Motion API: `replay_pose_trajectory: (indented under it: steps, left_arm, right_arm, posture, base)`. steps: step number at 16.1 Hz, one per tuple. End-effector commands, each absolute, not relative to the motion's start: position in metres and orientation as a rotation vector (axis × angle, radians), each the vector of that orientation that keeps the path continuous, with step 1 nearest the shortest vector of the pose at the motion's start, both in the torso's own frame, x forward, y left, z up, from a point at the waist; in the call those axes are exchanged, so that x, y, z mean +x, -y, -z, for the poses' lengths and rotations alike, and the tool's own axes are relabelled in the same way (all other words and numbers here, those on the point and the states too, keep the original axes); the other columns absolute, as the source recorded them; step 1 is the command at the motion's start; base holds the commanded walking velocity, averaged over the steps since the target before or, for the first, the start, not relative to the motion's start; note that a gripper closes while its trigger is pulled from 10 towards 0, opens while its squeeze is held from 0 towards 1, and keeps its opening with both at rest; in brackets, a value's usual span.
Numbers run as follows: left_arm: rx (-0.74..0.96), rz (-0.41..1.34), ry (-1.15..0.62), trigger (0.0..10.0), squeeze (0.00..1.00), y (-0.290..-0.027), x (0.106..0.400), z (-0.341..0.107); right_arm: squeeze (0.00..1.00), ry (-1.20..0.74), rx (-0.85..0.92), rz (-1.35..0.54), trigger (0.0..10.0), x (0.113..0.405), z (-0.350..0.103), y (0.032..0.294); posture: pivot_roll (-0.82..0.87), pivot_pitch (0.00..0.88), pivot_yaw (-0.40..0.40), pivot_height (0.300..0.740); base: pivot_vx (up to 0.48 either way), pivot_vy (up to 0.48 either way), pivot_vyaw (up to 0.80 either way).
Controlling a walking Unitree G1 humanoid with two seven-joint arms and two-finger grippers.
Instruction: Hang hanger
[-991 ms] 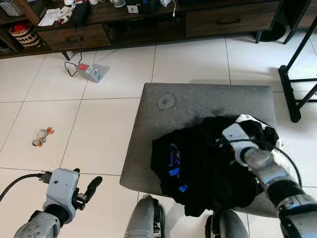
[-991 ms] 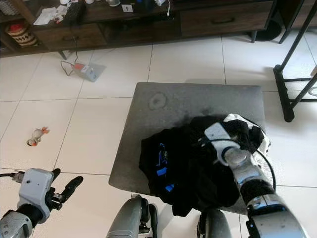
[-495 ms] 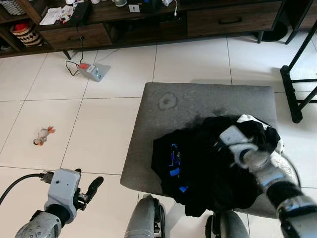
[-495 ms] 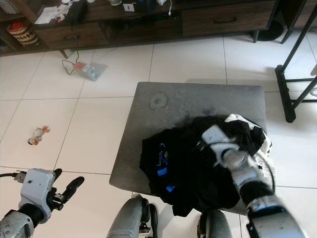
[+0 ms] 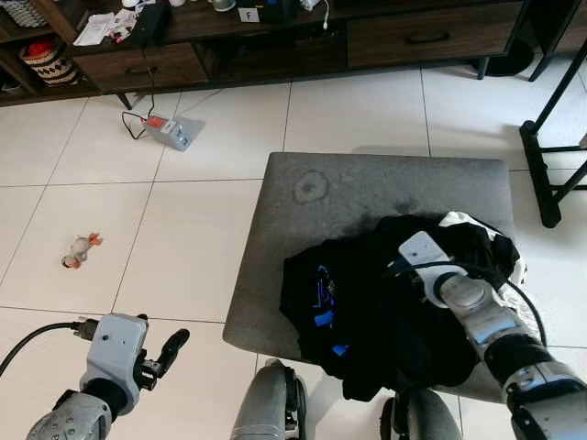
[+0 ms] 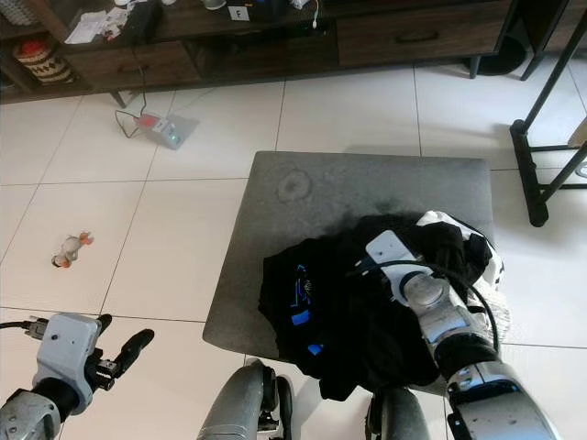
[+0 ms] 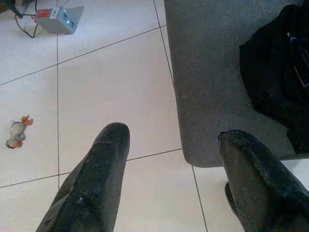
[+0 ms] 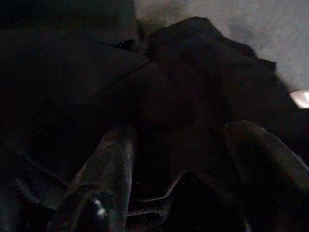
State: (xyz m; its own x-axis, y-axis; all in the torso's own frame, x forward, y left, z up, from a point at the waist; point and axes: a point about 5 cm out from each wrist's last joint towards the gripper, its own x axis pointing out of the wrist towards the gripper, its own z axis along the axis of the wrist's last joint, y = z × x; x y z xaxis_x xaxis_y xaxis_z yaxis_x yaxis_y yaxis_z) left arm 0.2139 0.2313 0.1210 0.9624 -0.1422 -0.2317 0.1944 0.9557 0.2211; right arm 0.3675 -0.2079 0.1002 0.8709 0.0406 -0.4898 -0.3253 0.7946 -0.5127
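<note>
Your right gripper (image 8: 174, 169) has pushed a little deeper into the heap of black clothing (image 5: 385, 302) on the grey ottoman (image 5: 367, 188) than it was a second ago; the wrist has slid from the white-trimmed edge of the pile toward its middle. In the right wrist view the two fingers (image 8: 104, 179) stand apart with dark folds between and ahead of them, so they are spread and have nothing pinched yet. The cloth itself looks much as it did, so you have repositioned, not lifted.

You cannot make out a hanger as such. There is a thin dark curved line under the fingers in the right wrist view, which may be wire or hook, but it is too dark to say. If the hanger is anywhere, judge it buried in the garment just beneath and ahead of this gripper.

Your left gripper (image 7: 169, 140) hangs low, well away from the pile, its fingers (image 7: 104, 159) wide apart over the white floor tiles (image 7: 96, 87) beside the ottoman's near corner. It holds nothing.

The dark metal rack (image 5: 550, 137) stands off to the far side of your right arm, beyond the ottoman. The task is at its start: you need a firm hold on the hanger before any carry toward that rack.
</note>
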Motion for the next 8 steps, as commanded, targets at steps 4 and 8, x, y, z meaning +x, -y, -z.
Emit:
replay_pose_trajectory:
  steps: [4, 8]
  left_arm:
    - [0.263, 0.139, -0.266, 10.0, 0.0, -0.2429, 0.2075, -0.1141]
    - [0.268, 0.136, -0.269, 10.0, 0.0, -0.2434, 0.2068, -0.1133]
  right_arm:
    - [0.0, -0.538, -0.619, -0.236, 0.0, 0.3591, -0.084, 0.2031]
    - [0.0, -0.524, -0.622, -0.213, 0.0, 0.3605, -0.0867, 0.2045]
  posture:
    - [0.22, 0.44, 0.235, 0.651]
    - [0.22, 0.431, 0.234, 0.651]
  base:
    - [0.0, 0.0, 0.0]
    - [0.0, 0.0, 0.0]
